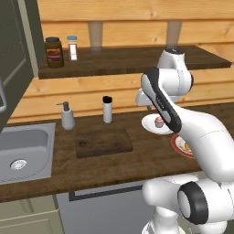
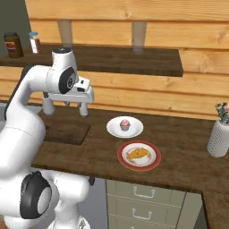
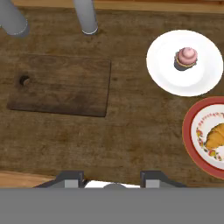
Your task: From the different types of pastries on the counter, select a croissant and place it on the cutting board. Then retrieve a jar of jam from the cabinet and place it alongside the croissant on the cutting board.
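Overhead, the open, empty end effector (image 3: pixel 113 180) points down at the counter (image 3: pixel 127 140).

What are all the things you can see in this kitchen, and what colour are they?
cutting board: one, dark brown, bare, on the counter right of the sink
croissant: one, golden, on a red-rimmed plate
cupcake: one, pink-topped, on a white plate behind the croissant's plate
sink: one, grey steel, at the counter's left end
soap dispenser: one, grey, beside the sink
cylinder: one, grey with black cap, behind the board
brown jar: one, red label, on the wall shelf
white bottle: one, blue cap, beside that jar
vase: one, white, flowers, far right
gripper: one, white, open, holding nothing, above the counter
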Available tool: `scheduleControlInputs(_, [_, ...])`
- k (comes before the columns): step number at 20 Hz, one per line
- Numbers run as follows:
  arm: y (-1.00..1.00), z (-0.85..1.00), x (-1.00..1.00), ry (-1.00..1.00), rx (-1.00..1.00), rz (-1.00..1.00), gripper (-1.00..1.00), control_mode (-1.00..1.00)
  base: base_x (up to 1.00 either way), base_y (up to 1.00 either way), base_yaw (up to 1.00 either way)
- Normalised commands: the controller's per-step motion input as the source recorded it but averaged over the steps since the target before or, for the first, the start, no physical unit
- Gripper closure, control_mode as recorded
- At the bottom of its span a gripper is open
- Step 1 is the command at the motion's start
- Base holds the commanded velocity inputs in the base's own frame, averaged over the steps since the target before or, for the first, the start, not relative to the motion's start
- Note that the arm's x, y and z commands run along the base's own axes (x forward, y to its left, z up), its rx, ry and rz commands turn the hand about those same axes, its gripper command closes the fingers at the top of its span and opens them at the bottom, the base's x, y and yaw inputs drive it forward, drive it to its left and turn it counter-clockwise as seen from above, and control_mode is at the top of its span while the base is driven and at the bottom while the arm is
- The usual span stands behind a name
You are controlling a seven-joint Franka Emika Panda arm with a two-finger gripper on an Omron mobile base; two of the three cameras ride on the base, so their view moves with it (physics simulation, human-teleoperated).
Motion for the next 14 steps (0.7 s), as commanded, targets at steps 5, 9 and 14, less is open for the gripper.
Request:
scheduleControlInputs(5, [-0.18,-0.1,-0.28,-0.16,0.02,-0.13,-1.0,-1.0,0.0,0.0,0.0])
scheduleControlInputs(9, [-0.31,-0.4,-0.66,-0.25,0.03,-0.28,-1.0,-1.0,0.0,0.0,0.0])
scheduleControlInputs(14, [-0.35,-0.56,-0.52,-0.06,0.06,-0.32,-1.0,-1.0,0.0,0.0,0.0])
